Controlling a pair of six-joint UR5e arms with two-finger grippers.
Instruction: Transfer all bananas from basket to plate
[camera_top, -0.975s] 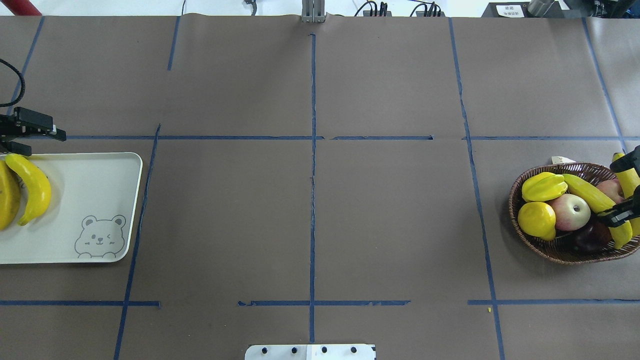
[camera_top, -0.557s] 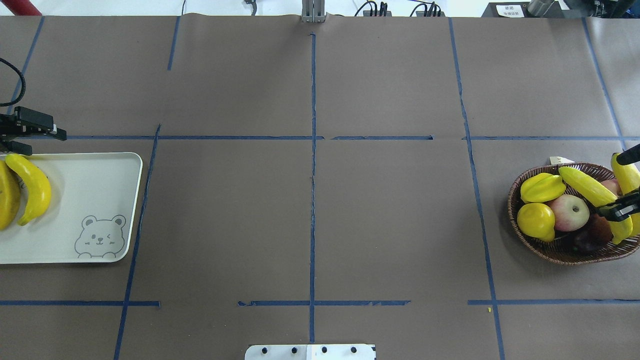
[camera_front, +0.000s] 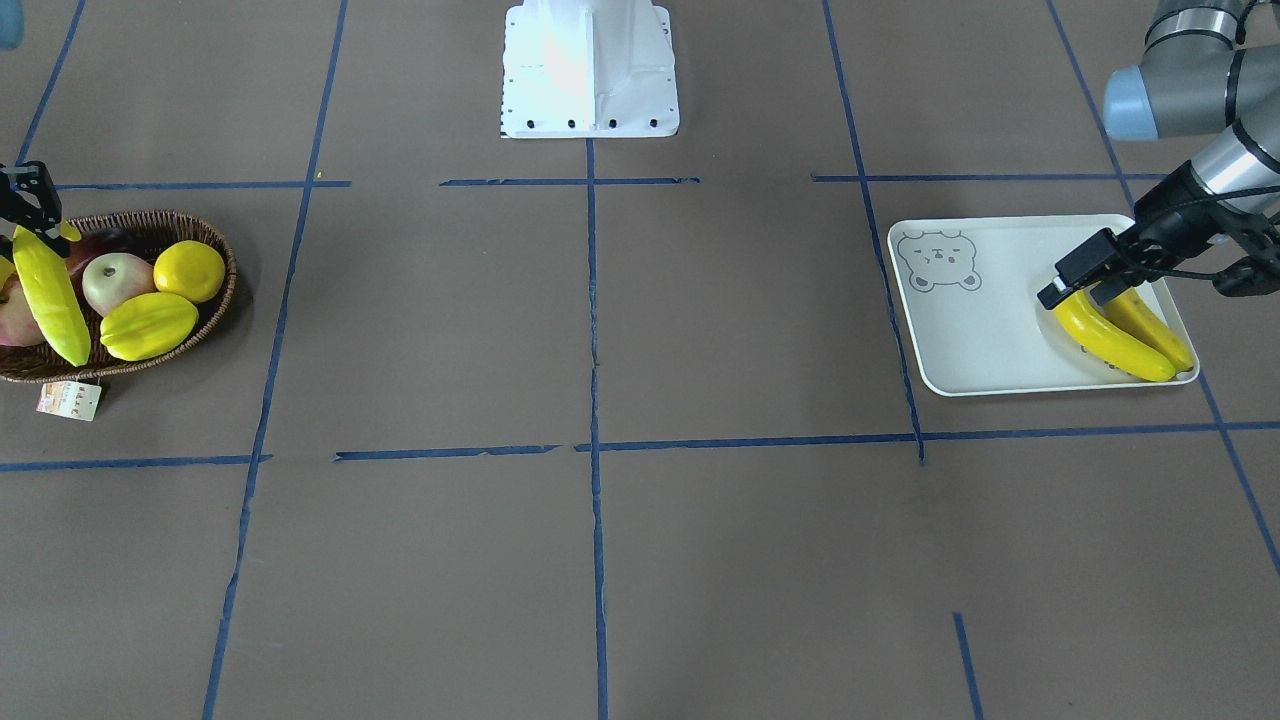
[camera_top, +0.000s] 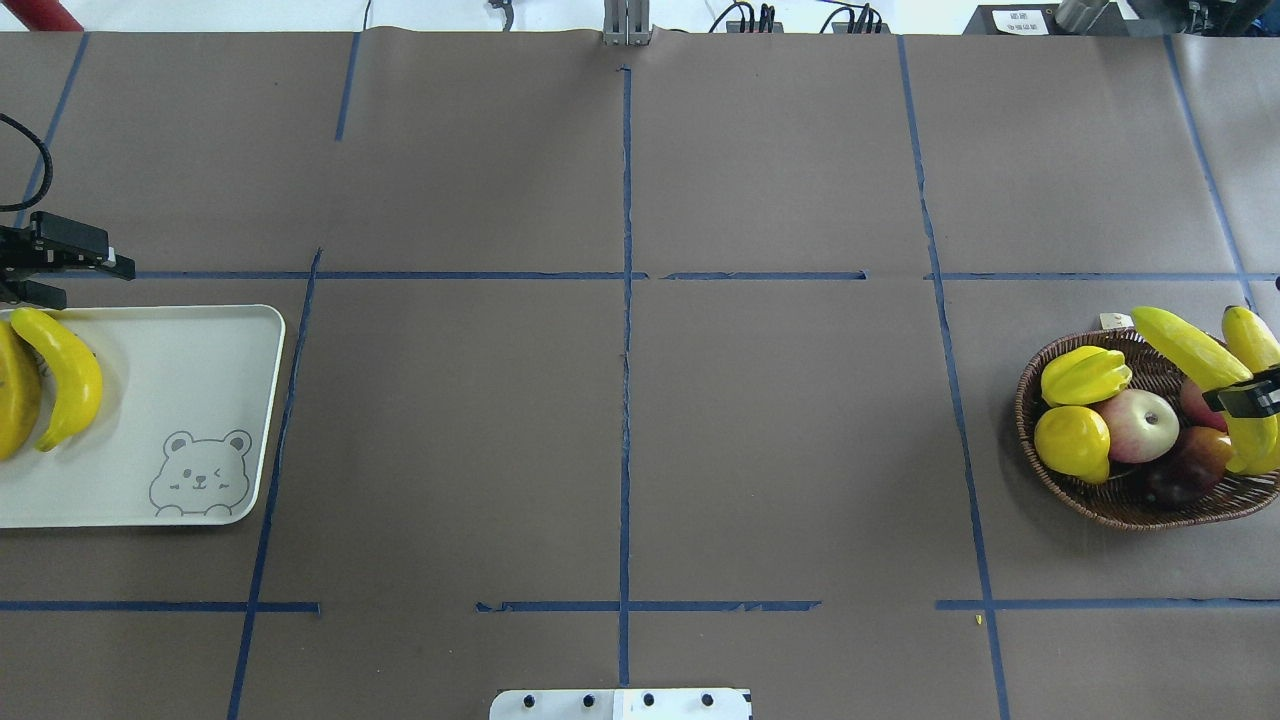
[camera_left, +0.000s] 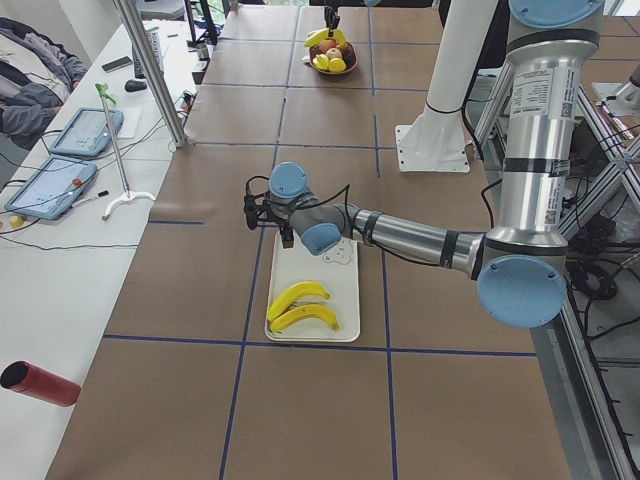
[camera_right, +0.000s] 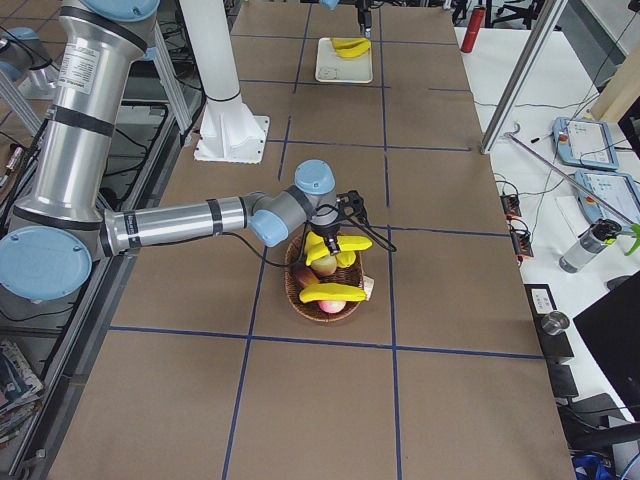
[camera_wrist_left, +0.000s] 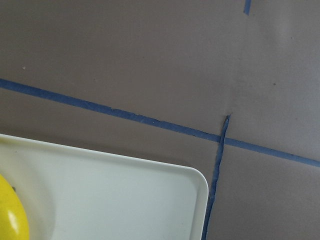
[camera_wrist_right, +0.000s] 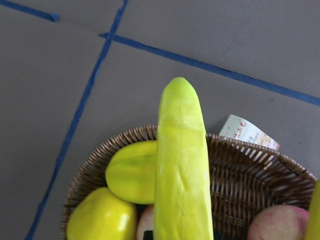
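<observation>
Counter (camera_top: 450, 420): brown paper, blue tape grid. Right pincer (camera_top: 1245, 397) clamped on a banana (camera_top: 1185, 345) above the basket (camera_top: 1130, 507). Left pincer (camera_top: 72, 282) apart, beside the plate (camera_top: 180, 380) bearing two bananas (camera_top: 70, 375). Exterior left and right show tablets (camera_left: 88, 130) beside the counter.

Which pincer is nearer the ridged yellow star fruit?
Right. The right pincer grips a long yellow banana over the brown wicker basket holding the ridged yellow star fruit; the left pincer hovers by the pale rectangular tray, across the table.
</observation>
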